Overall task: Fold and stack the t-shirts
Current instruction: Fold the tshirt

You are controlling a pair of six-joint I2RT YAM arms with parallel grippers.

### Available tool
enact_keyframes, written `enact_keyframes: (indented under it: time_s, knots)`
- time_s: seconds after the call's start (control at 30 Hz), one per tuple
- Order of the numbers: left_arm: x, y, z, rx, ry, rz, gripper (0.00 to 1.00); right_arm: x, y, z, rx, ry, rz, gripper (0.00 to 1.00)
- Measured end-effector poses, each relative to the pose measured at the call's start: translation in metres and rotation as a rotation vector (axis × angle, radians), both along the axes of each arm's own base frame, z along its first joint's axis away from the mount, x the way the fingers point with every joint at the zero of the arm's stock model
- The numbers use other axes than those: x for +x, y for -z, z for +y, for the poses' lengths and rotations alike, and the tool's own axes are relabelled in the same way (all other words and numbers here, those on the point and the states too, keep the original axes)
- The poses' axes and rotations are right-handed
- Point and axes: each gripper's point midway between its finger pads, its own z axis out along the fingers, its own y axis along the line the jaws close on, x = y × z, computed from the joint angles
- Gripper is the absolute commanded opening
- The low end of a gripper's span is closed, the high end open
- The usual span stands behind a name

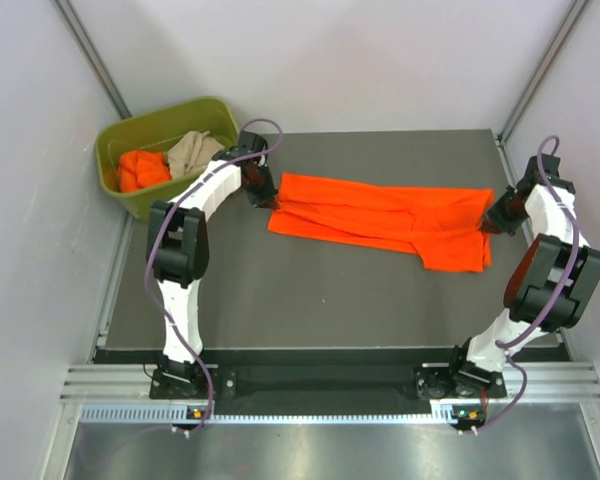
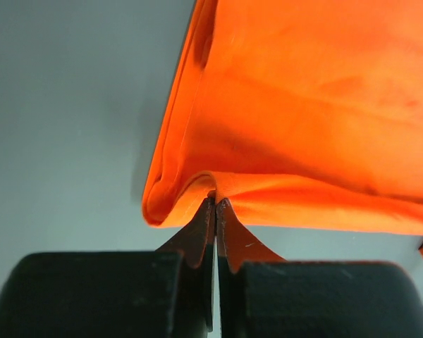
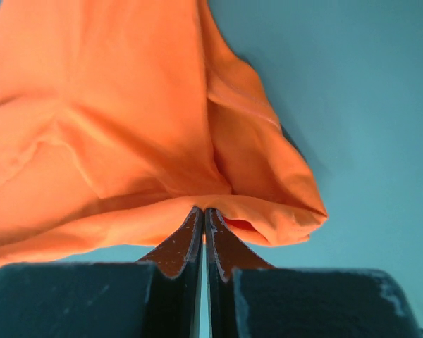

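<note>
The orange shirt (image 1: 380,218) lies across the frame centre, long axis running left to right. The left gripper (image 1: 270,200) and right gripper (image 1: 490,222) pinch its opposite ends, jaws fully closed on cloth.

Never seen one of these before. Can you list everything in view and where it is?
Spread t-shirt: one, bright orange, stretched across the table's far half.
Bunched t-shirt: one, bright orange, left inside the bin.
Beige t-shirt: one, beige-tan, right inside the bin.
Bin: one, olive green, table's far left corner.
Table: one, dark grey, beneath the arms.
Left hand: one, black, shut on the spread shirt's left end.
Right hand: one, black, shut on its right end.
Arms: two, white and black, near edge.
</note>
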Motion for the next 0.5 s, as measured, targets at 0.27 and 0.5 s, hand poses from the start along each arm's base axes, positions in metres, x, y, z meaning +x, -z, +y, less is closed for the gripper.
enact_keyframes:
  time_s: [0.27,0.5]
  knots:
    - [0.016,0.001,-0.003,-0.004,-0.008,-0.008,0.0,0.032,-0.011,-0.003,0.025,-0.034,-0.056,0.0]
    - [0.02,0.001,-0.001,0.004,-0.026,-0.019,0.0,0.048,0.0,-0.002,0.068,-0.054,-0.053,0.0]
